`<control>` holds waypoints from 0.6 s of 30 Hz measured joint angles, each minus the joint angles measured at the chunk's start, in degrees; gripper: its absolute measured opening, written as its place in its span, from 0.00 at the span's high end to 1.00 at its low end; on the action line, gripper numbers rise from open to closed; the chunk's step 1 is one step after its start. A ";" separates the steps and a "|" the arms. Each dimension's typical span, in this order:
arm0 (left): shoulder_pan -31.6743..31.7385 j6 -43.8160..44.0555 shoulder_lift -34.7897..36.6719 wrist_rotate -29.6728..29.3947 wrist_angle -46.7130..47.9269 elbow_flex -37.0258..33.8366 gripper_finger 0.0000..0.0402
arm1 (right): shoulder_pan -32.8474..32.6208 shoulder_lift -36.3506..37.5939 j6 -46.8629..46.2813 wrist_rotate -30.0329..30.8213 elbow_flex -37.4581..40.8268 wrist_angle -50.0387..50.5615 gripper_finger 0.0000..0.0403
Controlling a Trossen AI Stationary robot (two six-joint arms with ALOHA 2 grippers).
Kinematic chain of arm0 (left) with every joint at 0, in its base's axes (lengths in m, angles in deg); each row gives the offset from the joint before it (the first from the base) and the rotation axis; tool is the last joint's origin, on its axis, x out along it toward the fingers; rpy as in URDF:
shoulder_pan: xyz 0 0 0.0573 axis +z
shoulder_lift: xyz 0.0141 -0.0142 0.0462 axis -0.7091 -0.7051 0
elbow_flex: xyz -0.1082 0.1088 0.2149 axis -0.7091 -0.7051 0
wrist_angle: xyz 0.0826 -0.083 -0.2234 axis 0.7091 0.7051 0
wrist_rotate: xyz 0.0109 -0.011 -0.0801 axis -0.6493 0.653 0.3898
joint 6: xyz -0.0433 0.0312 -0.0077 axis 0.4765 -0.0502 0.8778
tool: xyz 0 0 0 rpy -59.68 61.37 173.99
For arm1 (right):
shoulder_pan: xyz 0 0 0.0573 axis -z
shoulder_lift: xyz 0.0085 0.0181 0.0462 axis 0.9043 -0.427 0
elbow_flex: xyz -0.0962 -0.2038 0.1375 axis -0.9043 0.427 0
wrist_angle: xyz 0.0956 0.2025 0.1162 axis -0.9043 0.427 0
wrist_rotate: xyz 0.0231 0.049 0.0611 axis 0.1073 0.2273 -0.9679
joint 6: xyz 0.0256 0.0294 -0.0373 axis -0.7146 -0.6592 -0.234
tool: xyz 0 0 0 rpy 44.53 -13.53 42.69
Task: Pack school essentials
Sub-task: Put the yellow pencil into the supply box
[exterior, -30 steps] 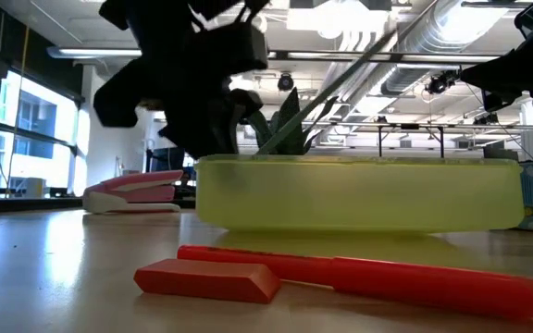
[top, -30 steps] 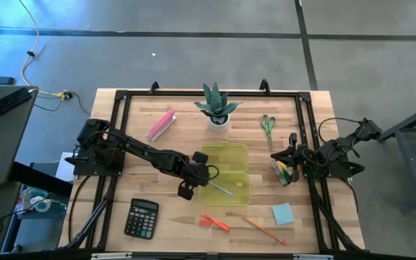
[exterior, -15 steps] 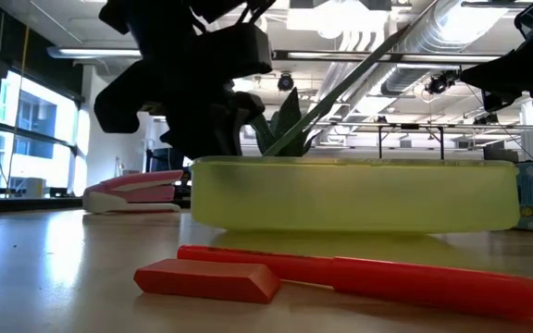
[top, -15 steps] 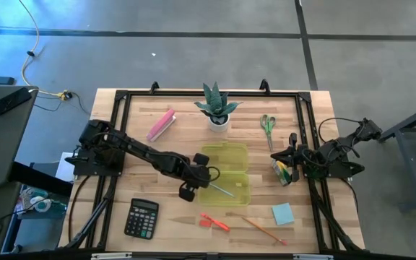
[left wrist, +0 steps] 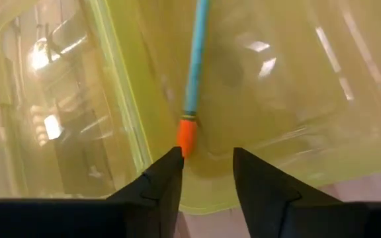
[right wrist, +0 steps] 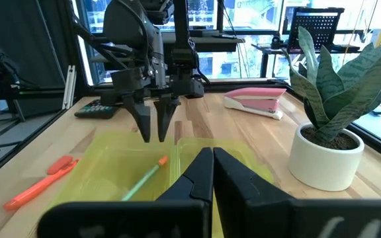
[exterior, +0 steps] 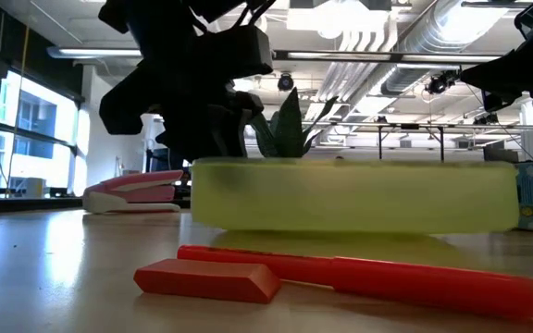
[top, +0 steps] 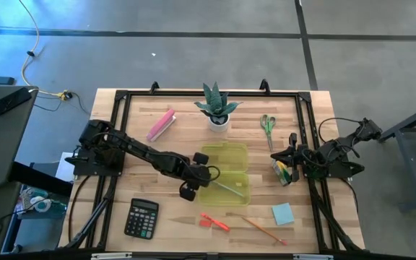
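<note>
Left gripper (top: 202, 178) hangs parted and empty over the near edge of the yellow-green case (top: 237, 155), the green pencil (left wrist: 195, 59) lying loose inside just beyond its fingertips. Pencil looks light, stiff, prone to roll; best pinched mid-shaft. Left arm reaches across the table (top: 139, 155); right gripper (top: 287, 157), pinched closed, waits at the right edge.

You have two dark, near-black jointed arms, matte throughout. The left gripper (left wrist: 205, 173) ends in two smooth black tapered fingers (left wrist: 161, 182). The right gripper (right wrist: 213, 173) has the same black wedge-shaped fingers. Thin black cables loop off the right arm (top: 338, 153).
</note>
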 joint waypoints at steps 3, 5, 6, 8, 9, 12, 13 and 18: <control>0.01 -1.11 0.00 -0.57 0.00 0.00 0.66 | 0.00 0.00 0.00 0.00 0.00 0.00 1.00; -0.02 -1.47 0.53 -0.58 0.28 0.00 0.66 | 0.00 0.00 0.00 0.01 0.02 0.00 1.00; -0.13 -1.48 0.91 -0.65 0.27 0.02 0.66 | 0.00 0.00 0.01 0.02 0.00 0.00 1.00; -0.33 -1.77 1.59 -0.73 1.70 0.91 0.67 | 0.00 0.00 0.01 0.00 0.01 0.00 1.00; -0.39 -1.96 2.10 -0.78 4.14 1.72 0.67 | 0.00 -0.01 0.02 0.01 0.02 0.00 1.00; -0.74 -1.46 3.60 -1.33 11.85 5.37 0.68 | 0.00 -0.08 0.02 0.00 0.02 0.00 1.00; -0.76 -1.25 4.32 -1.34 14.63 6.34 0.68 | 0.02 -0.13 0.01 0.00 0.02 0.00 1.00; -1.27 0.41 9.19 -1.10 21.29 8.17 0.68 | 0.00 -0.13 0.02 0.02 0.02 0.00 1.00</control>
